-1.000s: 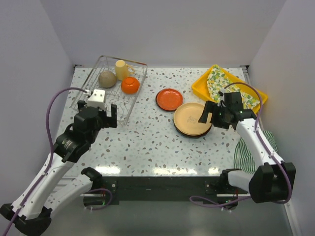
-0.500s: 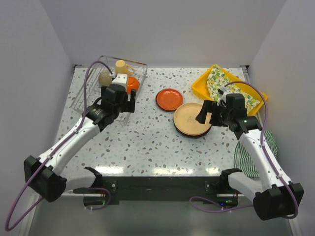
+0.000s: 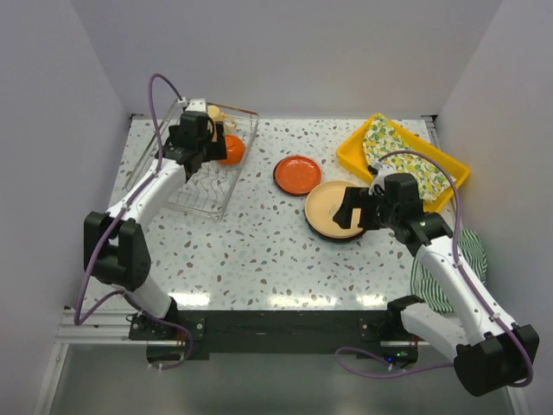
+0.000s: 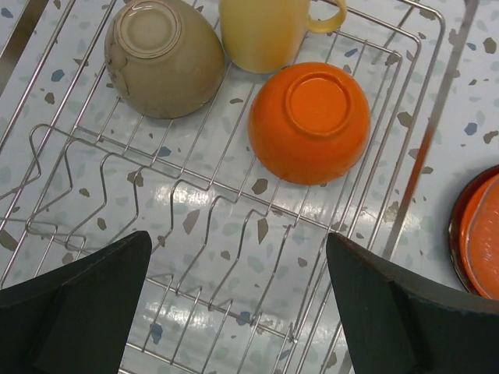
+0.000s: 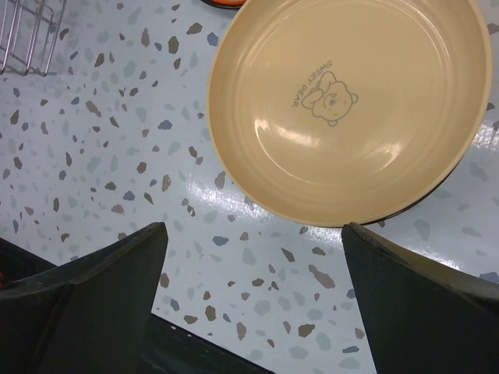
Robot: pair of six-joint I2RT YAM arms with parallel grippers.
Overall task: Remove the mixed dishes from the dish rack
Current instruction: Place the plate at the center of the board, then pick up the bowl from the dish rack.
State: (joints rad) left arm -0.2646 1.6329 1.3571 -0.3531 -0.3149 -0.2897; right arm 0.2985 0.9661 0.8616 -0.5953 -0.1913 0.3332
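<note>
Overhead, your left arm point(image 3: 160, 181) hides most of the tan bowl in the dish rack point(image 3: 207, 192), and both jaws stand wide open, empty.

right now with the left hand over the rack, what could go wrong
1. The orange bowl lies upside down, rounded side up; the open left hand could slip off it.
2. The cream mug and tan bowl sit close by, so a finger may knock them.
3. A finger might snag the dish rack wires.
</note>
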